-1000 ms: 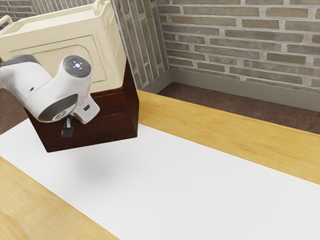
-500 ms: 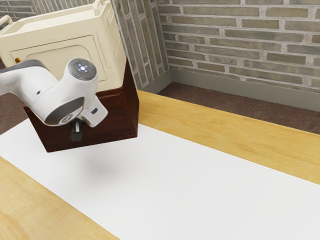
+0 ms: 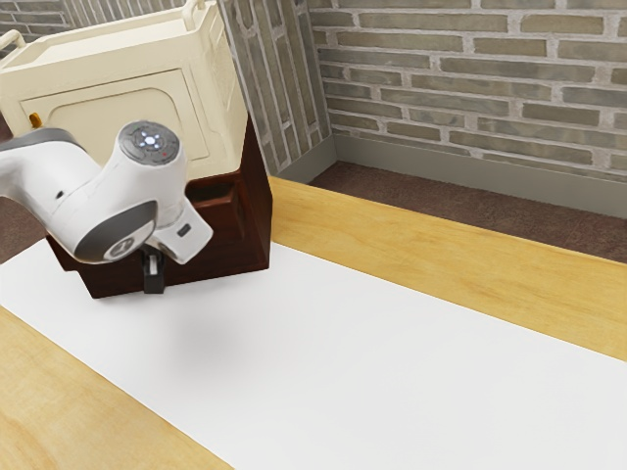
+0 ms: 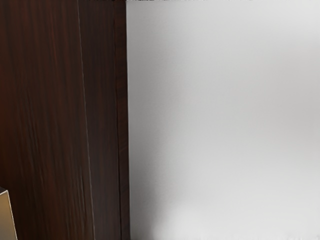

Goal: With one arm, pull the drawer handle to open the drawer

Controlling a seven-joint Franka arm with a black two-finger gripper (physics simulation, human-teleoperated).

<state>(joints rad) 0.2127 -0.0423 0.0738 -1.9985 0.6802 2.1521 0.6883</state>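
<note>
My claw [image 3: 154, 279] is in front of the brown drawer [image 3: 225, 217], which stands partly out of its cabinet [image 3: 259, 220], under the cream box [image 3: 118, 98]. The golden handle [image 4: 7, 217] is at the drawer's front. If my claw is apart or closed, I cannot tell.

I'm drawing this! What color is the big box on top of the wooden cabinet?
The box is cream, seen best in the exterior view.
</note>
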